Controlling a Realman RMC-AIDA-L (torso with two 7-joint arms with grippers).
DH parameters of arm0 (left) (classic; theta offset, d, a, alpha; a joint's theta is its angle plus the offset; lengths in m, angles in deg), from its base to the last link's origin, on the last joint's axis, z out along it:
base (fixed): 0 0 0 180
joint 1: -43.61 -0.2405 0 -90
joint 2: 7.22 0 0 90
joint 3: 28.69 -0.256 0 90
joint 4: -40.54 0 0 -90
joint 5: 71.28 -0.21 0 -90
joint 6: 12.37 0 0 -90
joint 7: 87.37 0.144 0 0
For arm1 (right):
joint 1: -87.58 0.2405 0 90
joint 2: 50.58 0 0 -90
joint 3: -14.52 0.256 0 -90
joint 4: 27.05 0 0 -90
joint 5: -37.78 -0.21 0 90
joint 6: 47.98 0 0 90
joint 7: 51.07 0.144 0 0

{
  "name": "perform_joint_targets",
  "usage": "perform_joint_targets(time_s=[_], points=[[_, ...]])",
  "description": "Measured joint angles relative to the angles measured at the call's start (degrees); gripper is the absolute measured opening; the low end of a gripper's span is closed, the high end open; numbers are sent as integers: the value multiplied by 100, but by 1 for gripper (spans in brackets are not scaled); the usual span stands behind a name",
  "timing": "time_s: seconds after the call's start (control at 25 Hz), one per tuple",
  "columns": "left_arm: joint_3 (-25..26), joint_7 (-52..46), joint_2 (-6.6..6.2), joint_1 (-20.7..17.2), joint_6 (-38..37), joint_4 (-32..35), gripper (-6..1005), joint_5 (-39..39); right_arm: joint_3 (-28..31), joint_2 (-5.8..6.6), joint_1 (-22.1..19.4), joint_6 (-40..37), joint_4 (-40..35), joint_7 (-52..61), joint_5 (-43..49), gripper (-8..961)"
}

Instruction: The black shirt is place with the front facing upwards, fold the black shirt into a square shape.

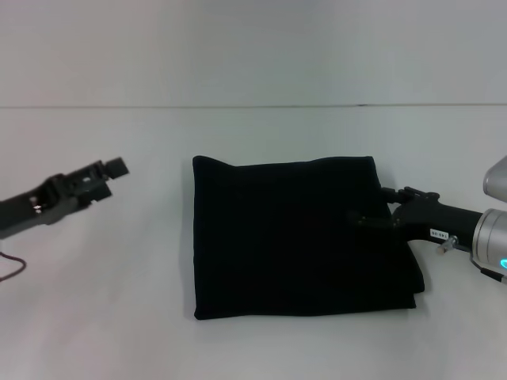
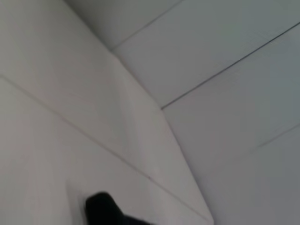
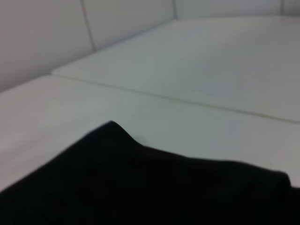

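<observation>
On the white counter [image 1: 119,301] lay the folded black shirt [image 1: 293,237]; the right gripper [image 1: 372,219] was open over its right edge, while the left gripper [image 1: 111,171] hovered apart, also open.

head view looks down on the whole white table [image 1: 261,348]; right wrist view skims it closely; left wrist view faces walls.

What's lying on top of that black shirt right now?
Only the right gripper reaches over the black shirt at its right edge. Otherwise its top is bare. Whether the gripper touches the cloth, or anything hides inside the folds, cannot be seen.
</observation>
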Motion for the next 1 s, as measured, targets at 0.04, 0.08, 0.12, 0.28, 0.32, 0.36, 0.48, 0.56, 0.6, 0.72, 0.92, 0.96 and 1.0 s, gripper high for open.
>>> perform_joint_targets(time_s=[0.04,0.08,0.12,0.28,0.32,0.36,0.48,0.56,0.6,0.72,0.92,0.96,1.0], points=[[-102,-94,-2,28,31,0,885,0,2,0,-4,18,10,-11,0,917],[-230,-197,-5,60,74,0,885,0,9,0,-9,38,14,-19,0,915],[-304,-255,-6,84,99,0,884,0,14,0,-12,60,15,-20,-1,912],[-533,-488,-14,203,146,0,883,0,7,0,-19,178,1,-6,0,909],[-560,-546,-16,222,150,0,882,-1,13,1,-26,182,-14,-8,-2,909],[-590,-632,-19,241,170,0,882,-3,27,4,-37,185,-30,-13,-11,909],[-822,-1073,-44,314,375,-4,880,-82,103,23,-73,202,-84,-25,-43,909],[-988,-1514,-61,399,627,-5,880,-271,172,29,-128,150,-200,-36,-51,909],[-1073,-1783,-80,465,790,-8,879,-421,195,27,-182,95,-293,-55,-51,909],[-1237,-2267,-112,689,1048,-81,878,-754,231,-2,-433,-276,-601,-311,-61,910],[-1336,-2531,-104,1104,1343,-326,876,-1052,547,-5,-827,-1187,-688,-1268,-114,910],[-1380,-2575,-83,1199,1449,-403,875,-1106,599,-6,-903,-1332,-677,-1459,-119,910],[-1416,-2603,-68,1265,1517,-455,875,-1137,630,-9,-974,-1447,-670,-1603,-121,910]])
